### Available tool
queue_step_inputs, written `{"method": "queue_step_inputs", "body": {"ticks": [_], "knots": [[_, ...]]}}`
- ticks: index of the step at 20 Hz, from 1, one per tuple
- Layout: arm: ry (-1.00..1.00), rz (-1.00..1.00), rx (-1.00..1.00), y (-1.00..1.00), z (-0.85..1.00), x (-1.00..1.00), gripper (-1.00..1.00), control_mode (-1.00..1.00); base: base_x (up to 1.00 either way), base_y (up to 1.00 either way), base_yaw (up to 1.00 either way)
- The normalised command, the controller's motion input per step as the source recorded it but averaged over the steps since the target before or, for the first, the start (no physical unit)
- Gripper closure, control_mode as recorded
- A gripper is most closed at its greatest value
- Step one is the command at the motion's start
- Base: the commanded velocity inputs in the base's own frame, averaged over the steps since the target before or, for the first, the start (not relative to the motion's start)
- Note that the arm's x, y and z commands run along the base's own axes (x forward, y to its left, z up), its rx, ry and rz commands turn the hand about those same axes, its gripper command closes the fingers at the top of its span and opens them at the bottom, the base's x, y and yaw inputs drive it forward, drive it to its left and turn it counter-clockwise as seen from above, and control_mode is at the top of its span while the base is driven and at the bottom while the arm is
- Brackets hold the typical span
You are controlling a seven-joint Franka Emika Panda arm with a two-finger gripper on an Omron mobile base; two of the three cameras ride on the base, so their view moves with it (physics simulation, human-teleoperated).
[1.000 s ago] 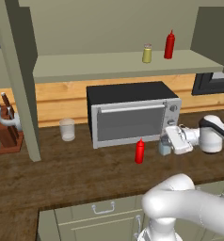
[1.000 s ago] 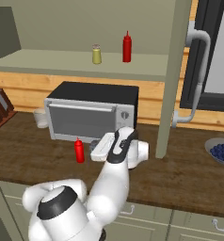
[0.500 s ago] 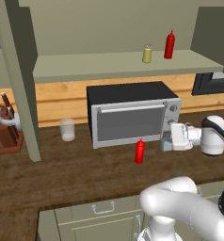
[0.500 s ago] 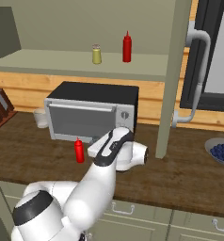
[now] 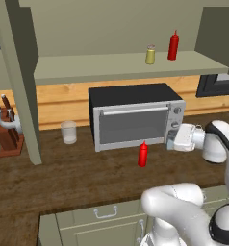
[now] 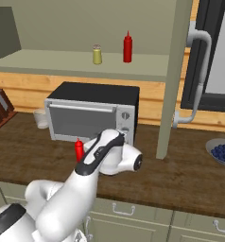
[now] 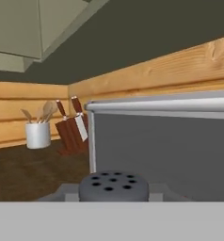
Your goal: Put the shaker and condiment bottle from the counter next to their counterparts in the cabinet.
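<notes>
Grey perforated cap of the shaker (image 7: 113,186) sits right at the bottom of the hand view, between the fingertips, so the gripper (image 5: 176,138) is clamped on the shaker and has it. Compared with a second ago the hand has risen: in the left base view it was low by the counter (image 5: 63,178) beside the microwave's lower right corner, and now it is level with the microwave (image 5: 135,115) control knobs, close in front of them. So the shaker is off the wood and in the air, with the lift under way. In the right base view the wrist (image 6: 115,156) has swung left and hides the held shaker. Condiment bottle (image 5: 143,154) has not moved, upright on the counter just in front of the microwave door, left of the hand. Counterparts unchanged on the cabinet (image 5: 126,65) shelf: yellowish shaker (image 5: 150,54) and red bottle (image 5: 173,45) side by side, well above the gripper. Judgement: first of two pickups is done, next is raising clear of the microwave top and reaching onto the shelf beside the yellowish shaker. Risk looks like clipping the microwave front or the shelf edge on the way up. Glass (image 5: 68,132) and knife block (image 5: 8,137) far left, untouched.
</notes>
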Motion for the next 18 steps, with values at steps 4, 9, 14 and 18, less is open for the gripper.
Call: {"method": "queue_step_inputs", "body": {"ticks": [4, 9, 14, 18], "knots": [[-0.06, -0.23, 0.0, 0.0, 0.2, -0.01, 1.0, -1.0, 0.0, 0.0, 0.0], [-0.09, -0.21, 0.0, 0.0, 0.3, 0.0, 1.0, -1.0, 0.0, 0.0, 0.0], [-0.11, -0.18, 0.0, 0.0, 0.35, 0.0, 1.0, -1.0, 0.0, 0.0, 0.0], [-0.03, -0.17, 0.0, 0.01, 0.31, 0.0, 1.0, -1.0, 0.0, 0.0, 0.0]]}}
